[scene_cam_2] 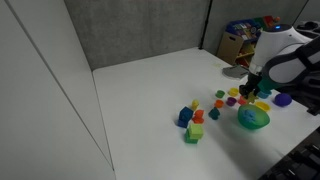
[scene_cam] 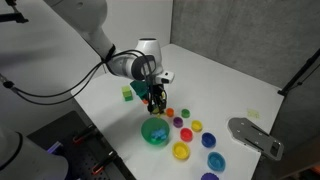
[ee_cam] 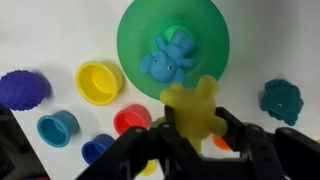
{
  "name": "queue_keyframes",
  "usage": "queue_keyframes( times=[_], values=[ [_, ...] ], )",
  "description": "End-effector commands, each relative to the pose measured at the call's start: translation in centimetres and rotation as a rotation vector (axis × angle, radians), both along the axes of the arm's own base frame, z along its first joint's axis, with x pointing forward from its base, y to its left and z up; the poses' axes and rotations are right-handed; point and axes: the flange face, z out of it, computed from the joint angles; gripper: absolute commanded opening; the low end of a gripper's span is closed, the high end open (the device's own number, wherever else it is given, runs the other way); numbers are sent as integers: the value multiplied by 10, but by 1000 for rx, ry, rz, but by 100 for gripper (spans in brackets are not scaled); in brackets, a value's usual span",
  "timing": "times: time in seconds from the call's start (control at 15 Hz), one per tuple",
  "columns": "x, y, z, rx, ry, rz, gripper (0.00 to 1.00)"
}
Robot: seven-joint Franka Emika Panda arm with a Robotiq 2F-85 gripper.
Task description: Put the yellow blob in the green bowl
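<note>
Gripper [ee_cam: 195, 135] pinches the blob [ee_cam: 192, 105], raised clear of the table at the green bowl [ee_cam: 135, 40] rim. A blue toy [ee_cam: 168, 58] fills the centre, so release probably comes right here at the rim.

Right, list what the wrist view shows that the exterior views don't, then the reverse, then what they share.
Wrist view only: a close-up of the yellow blob clamped in the gripper. Exterior views only: the robot arm, a flat grey object lying on the table, and a green block. Shared: the green bowl and the yellow bowl.
</note>
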Motion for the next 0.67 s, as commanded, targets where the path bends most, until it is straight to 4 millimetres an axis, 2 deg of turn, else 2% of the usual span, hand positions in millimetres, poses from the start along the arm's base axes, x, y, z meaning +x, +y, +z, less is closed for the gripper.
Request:
queue_keyframes(
  times=[0.0, 0.13, 0.4, 0.6],
  values=[
    [-19, -18, 23, -5, 43, 8, 70],
    [-24, -23, 33, -7, 63, 18, 71],
    [-23, -21, 60, 12, 104, 41, 99],
    [-16, -17, 88, 35, 129, 59, 100]
  ],
)
